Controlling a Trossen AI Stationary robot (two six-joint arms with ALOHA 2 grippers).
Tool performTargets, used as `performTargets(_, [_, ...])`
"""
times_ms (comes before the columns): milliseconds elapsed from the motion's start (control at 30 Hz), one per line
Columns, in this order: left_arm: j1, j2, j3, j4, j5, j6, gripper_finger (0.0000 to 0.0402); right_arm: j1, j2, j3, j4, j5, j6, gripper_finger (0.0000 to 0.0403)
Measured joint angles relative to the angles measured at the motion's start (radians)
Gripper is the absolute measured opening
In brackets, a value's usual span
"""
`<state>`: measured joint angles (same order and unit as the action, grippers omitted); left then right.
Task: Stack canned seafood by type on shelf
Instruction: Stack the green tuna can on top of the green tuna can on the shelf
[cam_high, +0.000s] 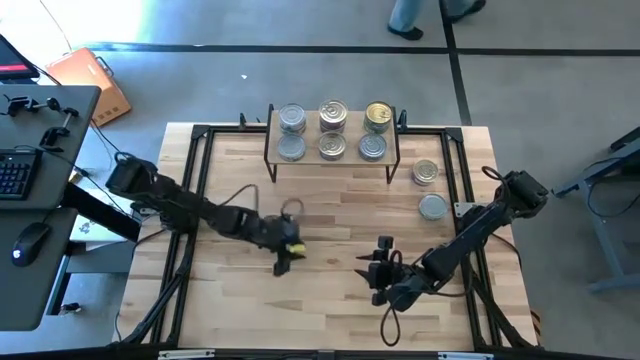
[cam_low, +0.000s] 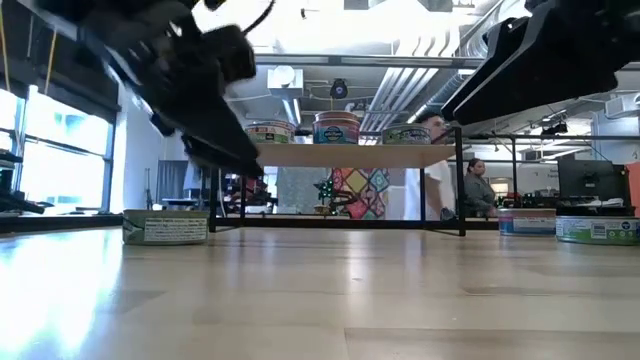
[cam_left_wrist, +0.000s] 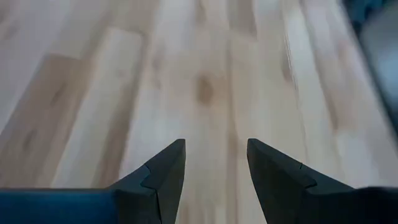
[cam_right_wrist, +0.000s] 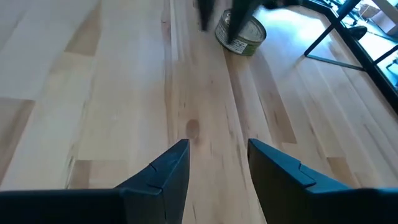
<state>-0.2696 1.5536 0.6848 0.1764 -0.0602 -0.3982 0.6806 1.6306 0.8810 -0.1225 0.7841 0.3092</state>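
Several tins (cam_high: 333, 147) stand in two rows on the shelf (cam_high: 330, 162), which is at the table's far edge; the low view shows three of them along its board (cam_low: 350, 153). One tin with a yellow-green label (cam_right_wrist: 244, 36) sits on the table, mostly under my left gripper in the high view (cam_high: 293, 247). My left gripper (cam_left_wrist: 216, 168) hangs open above the table beside that tin, with only bare wood between its fingers. My right gripper (cam_right_wrist: 217, 168) stands open over the near middle of the table (cam_high: 374, 254), holding nothing.
Two more tins (cam_high: 425, 172) (cam_high: 433, 207) rest on the table to the right of the shelf. A black frame (cam_high: 200, 150) runs around the tabletop. Bare wood lies between the two grippers and in front of the shelf.
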Motion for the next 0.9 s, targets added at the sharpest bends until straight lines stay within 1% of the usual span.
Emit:
performTargets(67, [-0.059,-0.004,0.12,-0.25,-0.022,0.128,0.0165,-0.006,0.0,0.0,0.0,0.0,-0.003,0.0153])
performTargets(100, [-0.097,-0.001,0.179,-0.374,-0.063,0.2,0.0165,-0.01,0.0,0.0,0.0,0.0,-0.002,0.0154])
performTargets(167, [-0.174,0.01,0.273,-0.59,-0.182,0.334,0.0165,-0.016,0.0,0.0,0.002,0.0,0.005,0.0153])
performTargets(233, [-0.243,0.01,0.313,-0.745,-0.289,0.433,0.0165,-0.02,0.0,0.0,0.015,-0.001,0.007,0.0153])
performTargets(267, [-0.267,0.007,0.318,-0.786,-0.333,0.459,0.0165,-0.02,0.0,0.0,0.021,0.0,0.009,0.0153])
performTargets(333, [-0.303,-0.004,0.316,-0.868,-0.398,0.454,0.0165,-0.02,0.0,0.0,0.029,0.0,0.011,0.0153])
performTargets(433, [-0.308,-0.01,0.292,-0.986,-0.409,0.383,0.0165,-0.02,0.0,0.0,0.036,-0.001,0.023,0.0153])
performTargets(533, [-0.273,-0.01,0.23,-1.021,-0.376,0.362,0.0165,-0.02,0.0,0.0,0.037,-0.001,0.024,0.0153])
performTargets(667, [-0.209,-0.009,0.122,-0.978,-0.366,0.368,0.0165,-0.02,0.0,0.0,0.038,-0.001,0.027,0.0153])
performTargets(733, [-0.177,-0.012,0.092,-0.909,-0.372,0.394,0.0159,-0.02,0.0,0.0,0.039,-0.001,0.026,0.0153])
performTargets(833, [-0.141,-0.013,0.083,-0.825,-0.366,0.446,0.0134,-0.022,0.0,0.0,0.044,0.002,0.024,0.0154])
performTargets(900, [-0.12,-0.013,0.085,-0.738,-0.329,0.496,0.0108,-0.027,0.0,0.0,0.044,0.003,0.024,0.0154])
